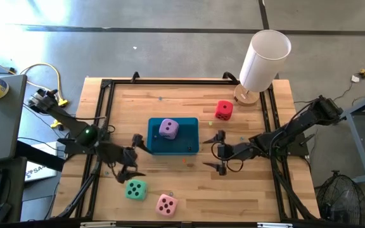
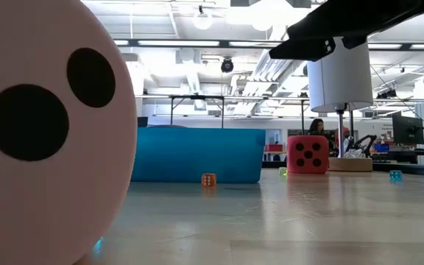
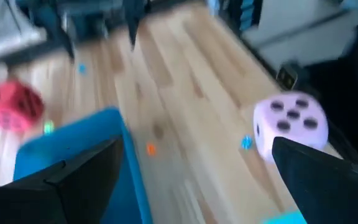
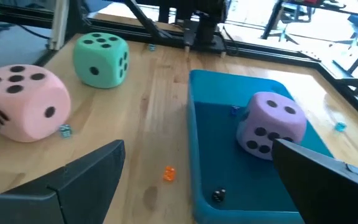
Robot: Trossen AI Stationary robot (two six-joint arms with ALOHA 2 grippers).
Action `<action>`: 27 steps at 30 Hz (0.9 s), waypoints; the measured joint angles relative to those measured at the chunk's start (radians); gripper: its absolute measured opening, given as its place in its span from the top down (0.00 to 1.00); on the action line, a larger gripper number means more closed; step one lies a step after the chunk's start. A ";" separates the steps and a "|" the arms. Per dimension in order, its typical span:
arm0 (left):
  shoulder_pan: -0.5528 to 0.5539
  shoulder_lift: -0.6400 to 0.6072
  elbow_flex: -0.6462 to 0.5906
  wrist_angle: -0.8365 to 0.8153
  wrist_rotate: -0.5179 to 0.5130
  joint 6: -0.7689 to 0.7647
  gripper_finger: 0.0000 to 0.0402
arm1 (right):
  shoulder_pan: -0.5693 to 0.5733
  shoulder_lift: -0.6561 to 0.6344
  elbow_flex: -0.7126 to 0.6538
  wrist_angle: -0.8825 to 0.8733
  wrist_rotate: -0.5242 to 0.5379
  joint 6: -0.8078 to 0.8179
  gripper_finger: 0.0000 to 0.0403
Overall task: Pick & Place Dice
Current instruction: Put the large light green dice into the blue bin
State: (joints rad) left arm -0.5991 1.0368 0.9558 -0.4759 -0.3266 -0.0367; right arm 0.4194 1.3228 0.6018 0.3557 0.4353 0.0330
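A lilac die (image 1: 168, 128) rests on the floor of the teal tray (image 1: 184, 147) at the table's middle; the right wrist view shows this lilac die (image 4: 271, 124) inside the tray (image 4: 219, 93). A red die (image 1: 224, 110) sits on the wood at the far right. A mint green die (image 1: 135, 189) and a pink die (image 1: 166, 204) sit near the front edge. My left gripper (image 1: 137, 158) hovers open just left of the tray, above the wood. My right gripper (image 1: 216, 152) hovers open just right of the tray. Neither has anything between its fingers.
A tall white cylinder (image 1: 263, 58) on a wooden base stands at the far right corner. Black frame rails (image 1: 106, 88) run round the table. Tiny dice lie loose on the wood, one orange (image 4: 169, 173), one blue (image 4: 64, 129) beside the pink die (image 4: 22, 102).
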 joint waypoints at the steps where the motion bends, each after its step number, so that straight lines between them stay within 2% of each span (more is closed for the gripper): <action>1: -0.011 0.027 0.037 -0.068 -0.002 -0.033 0.00 | 0.000 0.000 0.000 0.000 -0.003 0.000 0.01; 5: -0.056 0.146 0.172 -0.258 -0.008 -0.119 0.00 | 0.000 0.000 0.000 0.000 -0.006 0.000 0.01; 11: -0.090 0.289 0.308 -0.454 -0.010 -0.271 0.00 | 0.001 0.000 0.000 0.000 -0.027 0.010 0.01; 16: -0.126 0.332 0.333 -0.493 0.012 -0.391 0.00 | 0.010 0.000 0.000 0.000 -0.026 0.051 0.01; 21: -0.190 0.346 0.333 -0.493 0.028 -0.508 0.00 | 0.065 0.037 0.000 0.024 -0.027 0.071 0.01; 27: -0.265 0.366 0.333 -0.497 0.028 -0.569 0.00 | 0.137 0.086 -0.001 0.074 0.006 0.075 0.01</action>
State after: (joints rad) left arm -0.8638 1.4031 1.2888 -0.9726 -0.2985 -0.6054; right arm 0.5564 1.4086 0.6010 0.4300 0.4415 0.1081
